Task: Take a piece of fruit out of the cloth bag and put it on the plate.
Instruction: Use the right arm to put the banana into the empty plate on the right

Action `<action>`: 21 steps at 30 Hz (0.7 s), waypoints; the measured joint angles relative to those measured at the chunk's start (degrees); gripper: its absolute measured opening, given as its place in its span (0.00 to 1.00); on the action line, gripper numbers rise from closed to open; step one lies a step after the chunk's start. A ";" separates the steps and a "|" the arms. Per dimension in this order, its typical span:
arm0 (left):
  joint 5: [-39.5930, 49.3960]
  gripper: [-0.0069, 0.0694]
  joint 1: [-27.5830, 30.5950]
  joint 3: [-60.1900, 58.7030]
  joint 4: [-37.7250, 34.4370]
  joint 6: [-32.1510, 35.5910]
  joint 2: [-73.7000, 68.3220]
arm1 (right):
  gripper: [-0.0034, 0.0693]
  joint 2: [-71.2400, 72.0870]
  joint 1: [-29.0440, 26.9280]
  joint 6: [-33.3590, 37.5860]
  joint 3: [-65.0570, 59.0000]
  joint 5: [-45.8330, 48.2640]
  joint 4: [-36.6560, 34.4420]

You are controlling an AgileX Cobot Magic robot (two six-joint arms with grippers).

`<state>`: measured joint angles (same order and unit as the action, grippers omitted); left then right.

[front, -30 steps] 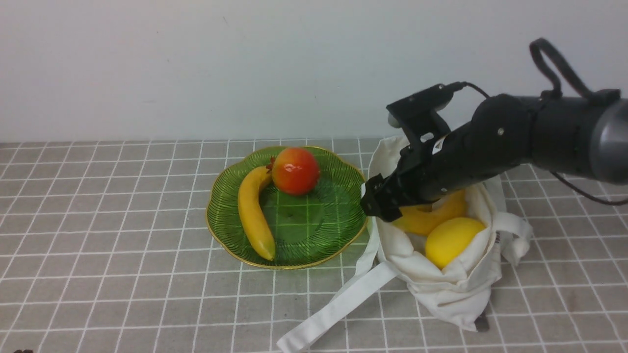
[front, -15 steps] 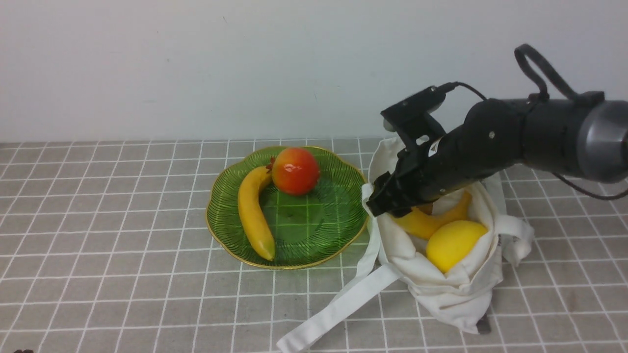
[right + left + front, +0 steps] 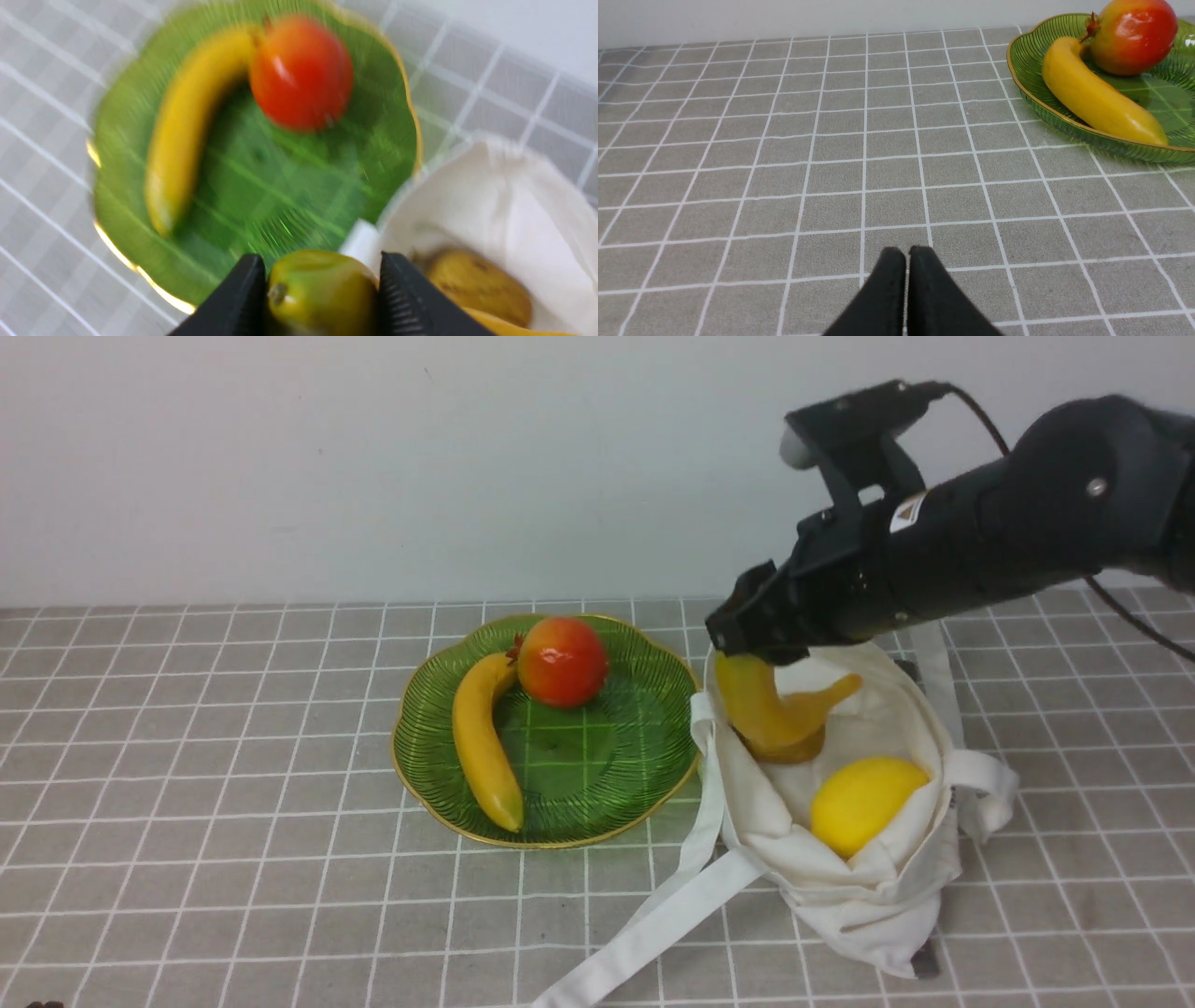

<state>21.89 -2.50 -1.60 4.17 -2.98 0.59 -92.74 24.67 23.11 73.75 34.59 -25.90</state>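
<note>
My right gripper [image 3: 747, 639] is shut on the green-ended banana [image 3: 770, 714] and holds it above the open off-white cloth bag [image 3: 868, 887]. In the right wrist view the banana's green end [image 3: 322, 291] sits pinched in the gripper [image 3: 322, 280], with the bag [image 3: 504, 200] below. The green glass plate [image 3: 644, 775] with gold rim lies left of the bag; it also shows in the right wrist view [image 3: 280, 196] and the left wrist view [image 3: 1027, 88]. My left gripper [image 3: 906, 254] is shut and empty over bare cloth, left of the plate.
On the plate lie an all-yellow banana [image 3: 481, 742] and a red pomegranate [image 3: 562, 663]. A yellow lemon [image 3: 864, 803] sits in the bag. A long white strap [image 3: 653, 915] runs toward the front edge. Grey checked tablecloth, white wall behind.
My right gripper has risen out of the bag with the banana, which now hangs above the bag's opening. The bag's mouth has opened wider. The left arm stays out of the front view.
</note>
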 joint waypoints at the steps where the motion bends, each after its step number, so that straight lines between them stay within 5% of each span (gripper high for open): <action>1: 0.00 0.08 0.00 0.00 0.00 0.00 0.00 | 0.45 0.42 0.06 0.32 0.00 -0.88 -2.33; 9: 0.00 0.08 0.00 0.00 0.00 0.00 0.00 | 0.45 -1.99 3.39 14.24 0.00 -9.60 -29.93; 14: 0.00 0.08 0.00 0.00 0.00 0.00 0.00 | 0.45 -9.35 6.84 32.49 0.00 -17.24 -55.10; 21: 0.00 0.08 0.00 0.00 0.00 0.00 0.00 | 0.45 -15.93 7.38 51.14 0.00 -19.91 -72.26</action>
<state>21.89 -2.50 -1.60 4.17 -2.98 0.59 -108.67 32.05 74.25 73.75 14.68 -98.16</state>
